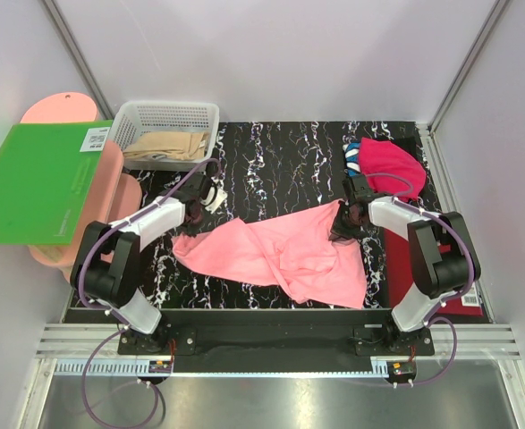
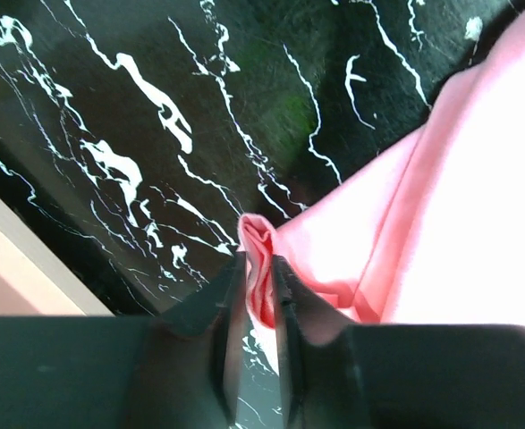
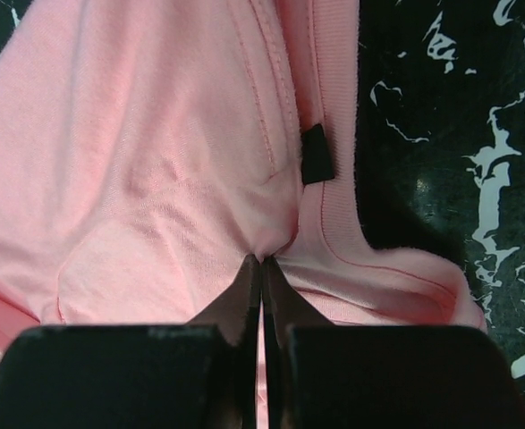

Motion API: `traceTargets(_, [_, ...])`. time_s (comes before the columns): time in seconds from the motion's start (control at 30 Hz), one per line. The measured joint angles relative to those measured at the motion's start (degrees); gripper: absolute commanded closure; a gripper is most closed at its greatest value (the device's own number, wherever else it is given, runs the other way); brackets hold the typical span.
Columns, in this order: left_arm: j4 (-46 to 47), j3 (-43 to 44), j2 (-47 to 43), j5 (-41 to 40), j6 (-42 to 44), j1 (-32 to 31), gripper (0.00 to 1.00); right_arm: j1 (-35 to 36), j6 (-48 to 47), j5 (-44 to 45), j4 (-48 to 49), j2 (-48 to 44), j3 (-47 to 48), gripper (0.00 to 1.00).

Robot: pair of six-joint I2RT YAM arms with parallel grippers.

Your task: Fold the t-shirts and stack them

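Jaws pinch the pink t-shirt (image 1: 280,255); basket (image 1: 168,107) holds cloth (image 1: 164,146) (beige, crumpled).

My overhead view: a black marble-patterned tabletop (image 1: 271,152) veined in white, enclosed by plain pale-grey panel walls (image 1: 271,54) with a slim metal corner post (image 1: 466,63). Ribbed aluminium rails (image 1: 74,341) and a dull steel sheet (image 1: 271,398) line its near edge under even light.

open marble table (image 1: 280,161) behind pink shirt (image 1: 289,250), basket (image 1: 159,119) far-left, magenta shirt (image 1: 392,168) far-right
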Motion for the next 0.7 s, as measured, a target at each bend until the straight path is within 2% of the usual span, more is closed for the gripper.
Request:
traceTargets(0.17, [-0.26,-0.39,0.0,0.2,-0.15,0.0,0.65,0.0,0.0,0.0,-0.96,-0.44,-0.02,1.0])
traceTargets(0.27, [-0.42,-0.66,0.0,0.24,-0.07,0.0,0.65,0.0,-0.02,0.0,-1.22,-0.76,0.0,1.0])
traceTargets(0.33, [-0.46,-0.7,0.0,0.33,-0.09,0.0,0.76,0.0,-0.02,0.0,-1.42,-0.96,0.0,1.0])
traceTargets(0.4, [-0.44,-0.7,0.0,0.37,0.0,0.0,0.99,0.0,-0.02,0.0,-1.53,-1.14,0.0,1.0])
traceTargets(0.7, [-0.46,-0.68,0.5,0.13,0.26,0.0,1.0,0.0,-0.02,0.11,-2.82,-1.64,0.52,1.0])
